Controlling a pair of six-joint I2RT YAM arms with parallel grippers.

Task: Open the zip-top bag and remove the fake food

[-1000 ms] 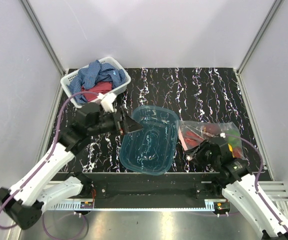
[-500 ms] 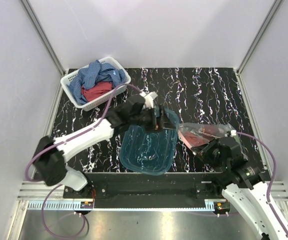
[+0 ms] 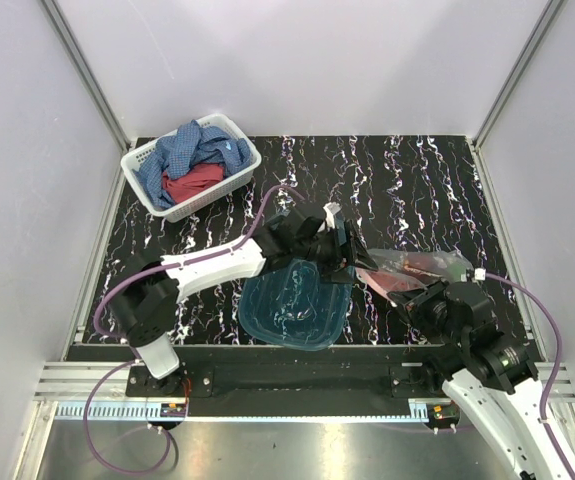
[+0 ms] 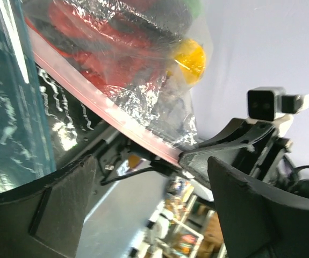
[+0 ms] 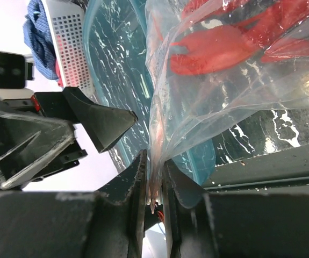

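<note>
The zip-top bag [image 3: 422, 265] is a clear crinkly pouch lying right of centre, its pinkish-red zip strip [image 4: 98, 97] along the mouth. Inside it is the fake food: a red lobster [image 5: 218, 45], a yellow fruit [image 4: 189, 59] and a bit of green. My right gripper [image 5: 154, 164] is shut on the bag's near corner at the zip strip, and the pinched plastic stands up between its fingers. My left gripper [image 4: 154, 207] is open, reaching across the tub. Its fingertips [image 3: 359, 262] are close to the mouth edge of the bag, with nothing between them.
A teal translucent tub [image 3: 292, 300] lies under the left arm's forearm, just left of the bag. A white basket [image 3: 229, 130] with blue and red cloths stands at the back left. The table's near edge [image 3: 297, 350] runs just in front of the tub and bag.
My left arm swung from the left side across the tub to the bag's mouth. My right gripper closed on the bag's corner and raised it slightly.
</note>
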